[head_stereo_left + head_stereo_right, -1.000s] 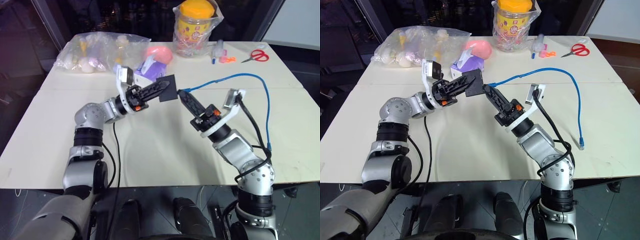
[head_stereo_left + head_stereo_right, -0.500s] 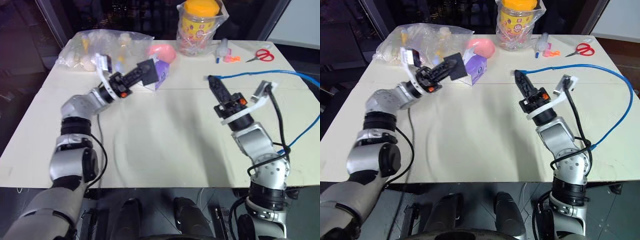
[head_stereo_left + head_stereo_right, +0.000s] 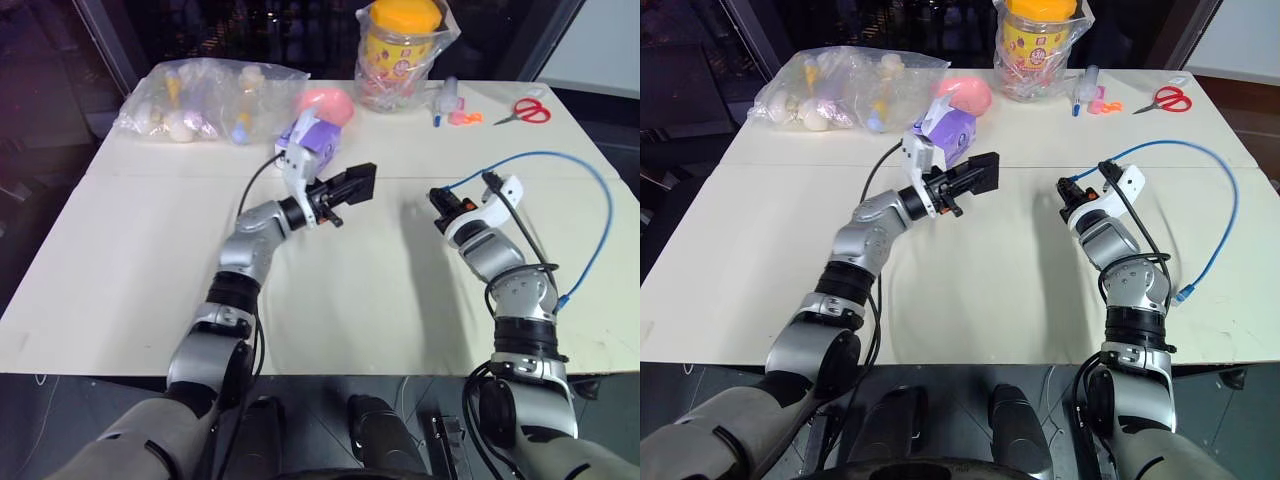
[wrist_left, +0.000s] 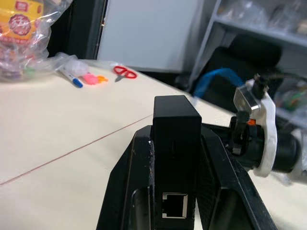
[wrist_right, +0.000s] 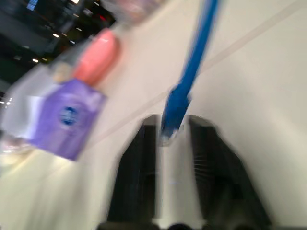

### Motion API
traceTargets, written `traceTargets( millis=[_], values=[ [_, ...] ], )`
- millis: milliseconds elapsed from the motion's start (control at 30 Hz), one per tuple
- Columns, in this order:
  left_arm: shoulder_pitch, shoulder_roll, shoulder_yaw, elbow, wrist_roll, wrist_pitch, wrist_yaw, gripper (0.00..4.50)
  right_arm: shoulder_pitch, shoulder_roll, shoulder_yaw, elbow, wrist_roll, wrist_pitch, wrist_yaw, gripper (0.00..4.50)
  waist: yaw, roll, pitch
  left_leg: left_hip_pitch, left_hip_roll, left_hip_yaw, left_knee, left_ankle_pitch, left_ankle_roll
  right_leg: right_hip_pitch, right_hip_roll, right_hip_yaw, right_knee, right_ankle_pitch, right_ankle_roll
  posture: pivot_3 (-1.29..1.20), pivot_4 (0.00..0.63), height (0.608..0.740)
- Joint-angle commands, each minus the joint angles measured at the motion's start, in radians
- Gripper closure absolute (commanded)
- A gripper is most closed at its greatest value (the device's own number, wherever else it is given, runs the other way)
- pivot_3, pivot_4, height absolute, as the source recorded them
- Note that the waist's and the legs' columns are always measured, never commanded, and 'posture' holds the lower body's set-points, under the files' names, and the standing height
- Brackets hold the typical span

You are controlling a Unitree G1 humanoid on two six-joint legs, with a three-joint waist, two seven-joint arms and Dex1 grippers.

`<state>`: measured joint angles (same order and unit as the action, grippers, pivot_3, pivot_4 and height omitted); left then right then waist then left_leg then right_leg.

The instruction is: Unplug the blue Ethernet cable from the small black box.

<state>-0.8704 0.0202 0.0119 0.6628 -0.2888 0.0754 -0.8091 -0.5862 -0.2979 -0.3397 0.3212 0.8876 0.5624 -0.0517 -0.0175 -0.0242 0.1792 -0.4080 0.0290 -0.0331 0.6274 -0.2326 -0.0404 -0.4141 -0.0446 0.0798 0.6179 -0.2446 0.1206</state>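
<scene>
My left gripper (image 3: pixel 345 187) is shut on the small black box (image 3: pixel 360 181) and holds it above the middle of the table. In the left wrist view the box (image 4: pixel 176 139) sits between both fingers, and its port (image 4: pixel 175 206) is empty. My right gripper (image 3: pixel 436 198) hovers to the right of the box, apart from it. In the right wrist view its fingers (image 5: pixel 139 163) stand parted, with the plug end of the blue Ethernet cable (image 5: pixel 173 112) between their tips. The cable (image 3: pixel 597 185) arcs away to the right, and its other end lies near the table's right edge.
A purple tissue box (image 3: pixel 310 135) and a pink object (image 3: pixel 325 100) sit just behind the left gripper. At the back are a clear bag of items (image 3: pixel 200 95), a yellow-lidded jar (image 3: pixel 400 45), markers (image 3: pixel 445 100) and red scissors (image 3: pixel 525 110).
The plug has come away from the box. My left gripper swung left with the box, then returned to the centre and rolled. My right gripper moved right with the plug, and its fingers parted.
</scene>
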Motion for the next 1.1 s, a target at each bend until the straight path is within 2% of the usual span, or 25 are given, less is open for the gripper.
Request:
traceTargets(
  millis=[33, 100, 133, 267, 400, 467, 667, 700, 767, 867, 933, 1100],
  values=[
    [-0.021, -0.025, -0.012, 0.072, 0.052, -0.128, 0.044, 4.00, -0.033, -0.020, -0.022, 0.003, -0.031, 0.012, 0.035, 1.26, 0.000, 0.000, 0.000, 0.000, 0.000, 0.000, 0.000, 0.000, 0.000, 0.000, 0.000, 0.000, 0.000, 0.000, 0.000, 0.00, 0.150, 0.740],
    [-0.039, -0.037, -0.011, 0.136, 0.074, -0.185, 0.066, 4.00, -0.023, -0.027, -0.017, -0.017, -0.044, 0.042, 0.042, 0.28, 0.000, 0.000, 0.000, 0.000, 0.000, 0.000, 0.000, 0.000, 0.000, 0.000, 0.000, 0.000, 0.000, 0.000, 0.000, 0.00, 0.150, 0.740],
    [-0.048, -0.041, -0.011, 0.164, 0.085, -0.210, 0.075, 4.00, -0.016, -0.030, -0.013, -0.032, -0.051, 0.059, 0.043, 0.09, 0.001, 0.000, 0.000, 0.000, 0.000, 0.000, 0.001, 0.000, 0.000, 0.000, 0.000, 0.000, 0.000, 0.000, 0.000, 0.00, 0.150, 0.740],
    [-0.105, -0.067, -0.001, 0.335, 0.126, -0.323, 0.132, 4.00, 0.098, -0.024, 0.016, -0.259, -0.023, 0.165, 0.048, 0.09, 0.005, 0.000, 0.000, -0.001, 0.000, -0.001, 0.002, 0.000, 0.000, 0.000, 0.000, 0.000, 0.000, 0.000, 0.001, 0.00, 0.150, 0.740],
    [-0.131, -0.072, 0.004, 0.451, 0.154, -0.391, 0.163, 4.00, 0.201, 0.012, 0.003, -0.441, 0.001, 0.180, 0.042, 0.09, 0.003, 0.000, 0.000, -0.001, -0.001, -0.001, 0.001, 0.000, 0.001, 0.001, 0.000, 0.000, -0.001, 0.000, 0.001, 0.00, 0.150, 0.740],
    [-0.131, -0.070, 0.008, 0.478, 0.158, -0.410, 0.155, 2.96, 0.223, 0.026, -0.011, -0.480, 0.005, 0.178, 0.032, 0.00, 0.000, 0.000, 0.000, -0.001, -0.001, 0.000, 0.002, 0.000, 0.001, 0.001, 0.000, 0.000, -0.002, 0.000, 0.002, 0.00, 0.150, 0.740],
    [-0.124, -0.061, 0.006, 0.505, 0.181, -0.446, 0.143, 0.57, 0.241, 0.037, -0.022, -0.509, -0.009, 0.181, 0.031, 0.00, 0.001, 0.000, 0.000, 0.000, -0.001, -0.001, 0.002, 0.000, 0.001, 0.001, 0.000, 0.000, -0.001, 0.000, 0.001, 0.00, 0.150, 0.740],
    [-0.120, -0.054, 0.006, 0.505, 0.183, -0.433, 0.138, 0.21, 0.245, 0.033, -0.021, -0.511, -0.015, 0.180, 0.036, 0.00, 0.002, 0.000, 0.000, 0.000, -0.001, -0.001, 0.002, 0.000, 0.001, 0.001, 0.000, 0.000, -0.001, 0.000, 0.001, 0.00, 0.150, 0.740],
    [-0.113, -0.027, -0.011, 0.489, 0.208, -0.386, 0.144, 0.03, 0.257, 0.020, -0.019, -0.527, -0.019, 0.185, 0.048, 0.00, 0.002, 0.001, 0.000, 0.000, -0.001, -0.001, 0.002, 0.000, 0.001, 0.001, 0.000, 0.000, -0.001, 0.000, 0.001, 0.00, 0.150, 0.740],
    [-0.046, 0.018, -0.003, 0.299, 0.157, -0.301, 0.045, 0.03, 0.298, -0.028, -0.013, -0.601, -0.008, 0.213, 0.083, 0.00, 0.000, 0.001, 0.000, 0.000, -0.001, -0.001, 0.000, 0.000, 0.001, 0.001, 0.000, 0.000, -0.001, 0.000, 0.001, 0.00, 0.150, 0.740],
    [0.052, 0.076, -0.009, 0.046, 0.107, -0.155, -0.010, 0.03, 0.352, -0.077, -0.015, -0.673, 0.008, 0.232, 0.131, 0.00, -0.002, 0.001, 0.000, 0.000, 0.000, -0.001, 0.000, 0.000, 0.001, 0.001, 0.000, 0.000, 0.000, 0.000, 0.001, 0.00, 0.150, 0.740],
    [0.212, 0.207, -0.014, -0.358, 0.044, 0.127, -0.034, 0.03, 0.442, -0.158, -0.034, -0.770, 0.039, 0.253, 0.208, 0.00, -0.002, 0.001, 0.000, 0.001, 0.000, -0.001, 0.000, 0.000, 0.001, 0.001, 0.000, 0.000, 0.001, 0.000, 0.001, 0.00, 0.150, 0.740]
  ],
)
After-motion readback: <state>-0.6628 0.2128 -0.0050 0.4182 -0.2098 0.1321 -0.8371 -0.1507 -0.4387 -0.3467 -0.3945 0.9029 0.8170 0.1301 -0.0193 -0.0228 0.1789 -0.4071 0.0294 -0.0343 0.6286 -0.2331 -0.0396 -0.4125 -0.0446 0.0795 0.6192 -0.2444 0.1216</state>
